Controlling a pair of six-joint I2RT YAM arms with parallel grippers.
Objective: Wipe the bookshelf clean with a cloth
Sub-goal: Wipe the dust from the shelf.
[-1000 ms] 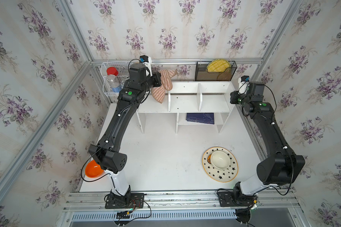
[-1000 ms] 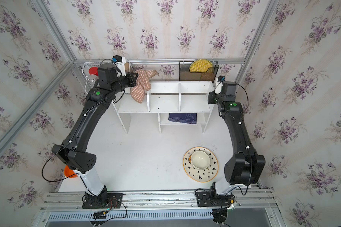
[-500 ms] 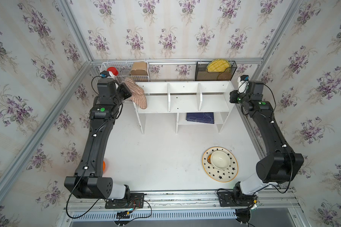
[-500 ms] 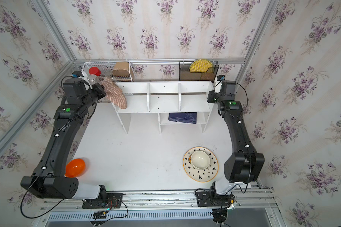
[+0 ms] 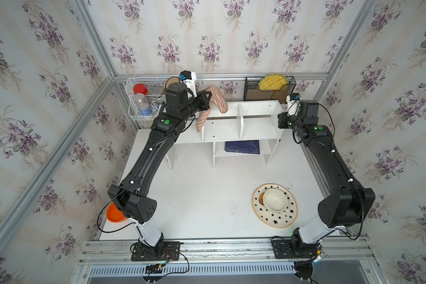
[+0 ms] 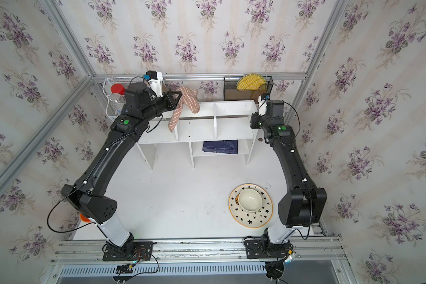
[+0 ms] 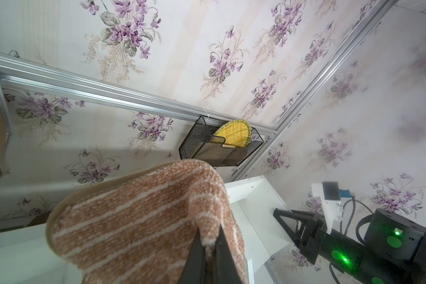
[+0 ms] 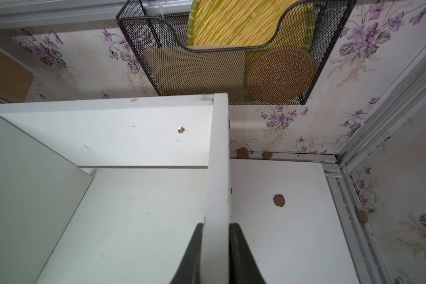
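The white bookshelf [image 5: 256, 123] [image 6: 231, 123] stands against the back wall in both top views. My left gripper [image 5: 210, 97] [image 6: 181, 94] is shut on the tan striped cloth [image 5: 218, 99] [image 6: 190, 98] above the shelf's left upper compartment. One end of the cloth hangs down onto the left divider. In the left wrist view the cloth [image 7: 138, 221] bulges out ahead of the shut gripper [image 7: 209, 242]. My right gripper [image 8: 216, 225] [image 5: 280, 120] is shut on the bookshelf's right end panel [image 8: 218, 159], a finger on each face.
A white wire basket [image 5: 143, 98] with jars hangs at the back left, a black mesh rack [image 5: 268, 88] with a yellow woven disc at the back right. A dark blue book [image 5: 242, 147] lies on the lower shelf. A star-patterned plate [image 5: 274, 218] holding a bowl and an orange bowl [image 5: 113, 214] sit nearer the front.
Half a second ago the left arm was swung out past the shelf's left end with the cloth; now it is back over the left compartment. The right arm has moved slightly left.
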